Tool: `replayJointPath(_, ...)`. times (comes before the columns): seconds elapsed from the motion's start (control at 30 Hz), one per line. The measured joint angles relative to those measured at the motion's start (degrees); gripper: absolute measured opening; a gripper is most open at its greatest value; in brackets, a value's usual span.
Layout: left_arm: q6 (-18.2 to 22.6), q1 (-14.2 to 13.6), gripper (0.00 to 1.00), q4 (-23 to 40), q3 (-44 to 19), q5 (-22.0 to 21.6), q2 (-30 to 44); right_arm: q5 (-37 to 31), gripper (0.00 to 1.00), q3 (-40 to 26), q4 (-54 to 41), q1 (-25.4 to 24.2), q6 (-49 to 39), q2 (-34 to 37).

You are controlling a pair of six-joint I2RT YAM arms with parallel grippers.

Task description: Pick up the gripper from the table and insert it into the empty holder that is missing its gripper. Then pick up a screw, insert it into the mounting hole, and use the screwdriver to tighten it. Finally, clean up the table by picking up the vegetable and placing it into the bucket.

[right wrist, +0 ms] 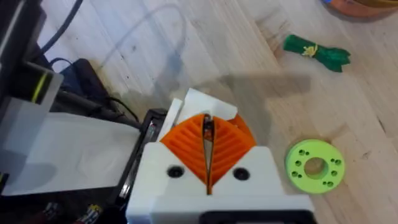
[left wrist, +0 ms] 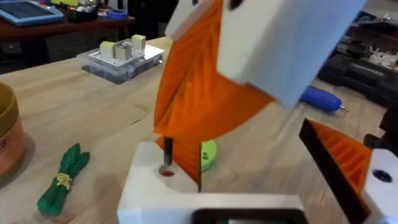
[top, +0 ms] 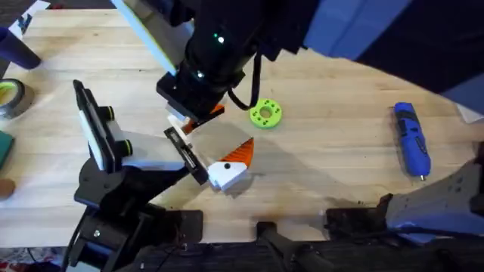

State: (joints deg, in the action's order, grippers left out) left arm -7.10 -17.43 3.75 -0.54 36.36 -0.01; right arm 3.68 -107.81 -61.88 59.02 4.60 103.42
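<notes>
The gripper sits at one end of the black holder on my left arm. My right gripper hangs over it, shut on a thin screw that stands at the mounting hole in the gripper's white block. At the holder's other end is a like dotted piece, so the left gripper stands open. The blue screwdriver lies at the right. The green vegetable lies beside the orange bucket.
A round green disc lies just past the left gripper's fingertips. A tape roll sits at the table's left edge. A clear box of small blocks stands at the table's far edge. Bare wood separates disc and screwdriver.
</notes>
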Motion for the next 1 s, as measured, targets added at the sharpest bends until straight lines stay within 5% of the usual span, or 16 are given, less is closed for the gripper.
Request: replayJointPath(1.0, 0.0, 0.0, 0.990, 0.0, 0.0, 0.0, 0.0, 0.0, 0.006, 0.0, -0.4, 0.0, -0.4, 2.0)
